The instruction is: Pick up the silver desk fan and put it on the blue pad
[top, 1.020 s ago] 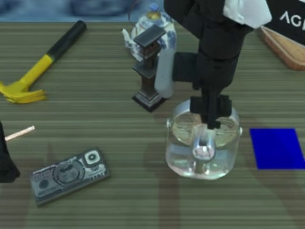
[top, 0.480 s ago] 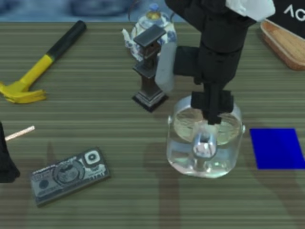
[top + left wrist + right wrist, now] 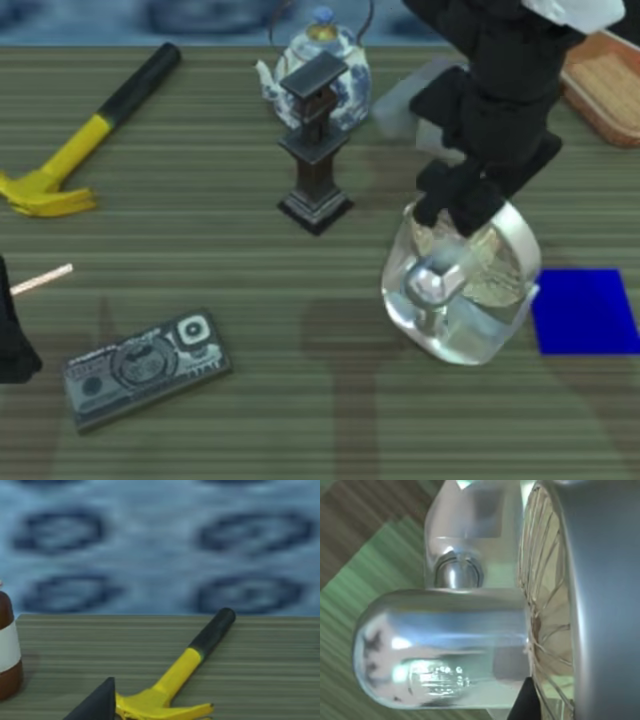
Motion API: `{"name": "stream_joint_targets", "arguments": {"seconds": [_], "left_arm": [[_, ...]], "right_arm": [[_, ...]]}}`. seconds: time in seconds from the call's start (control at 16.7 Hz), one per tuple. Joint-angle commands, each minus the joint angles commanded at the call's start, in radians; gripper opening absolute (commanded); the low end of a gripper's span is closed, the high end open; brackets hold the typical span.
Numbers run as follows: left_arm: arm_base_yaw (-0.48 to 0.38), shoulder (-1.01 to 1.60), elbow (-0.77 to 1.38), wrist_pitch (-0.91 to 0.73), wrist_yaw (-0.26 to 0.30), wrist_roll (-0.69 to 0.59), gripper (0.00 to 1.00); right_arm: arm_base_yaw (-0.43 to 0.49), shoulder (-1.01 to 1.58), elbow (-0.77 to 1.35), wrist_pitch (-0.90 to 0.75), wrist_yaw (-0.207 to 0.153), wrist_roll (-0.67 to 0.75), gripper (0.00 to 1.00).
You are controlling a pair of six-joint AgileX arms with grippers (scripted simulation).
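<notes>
My right gripper (image 3: 455, 205) is matt black, clamped on the silver desk fan (image 3: 460, 295): mirror-glossy chrome housing, thin wire grille. The blue pad (image 3: 585, 311) is flat, matt. Table (image 3: 300, 400) looks like ribbed matt wood grain. Hammer (image 3: 85, 130) has a smooth yellow-black handle.

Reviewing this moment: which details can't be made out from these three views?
- Right gripper fingers: top view, hidden by the arm; only a dark tip shows in the right wrist view.
- Shiny chrome desk fan base's underside: hidden by the fan's own body.
- Flat vivid blue pad: one edge is covered by the fan in the top view.
- Left gripper: cut off at the top view's left edge.
</notes>
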Motion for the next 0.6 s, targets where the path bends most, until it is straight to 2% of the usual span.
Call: {"name": "stream_joint_targets", "arguments": {"seconds": [0.6], "left_arm": [[0.000,0.000,0.000,0.000,0.000,0.000,1.00]], "right_arm": [[-0.185,-0.156,-0.131,0.066,0.002,1.130,0.00]]}}
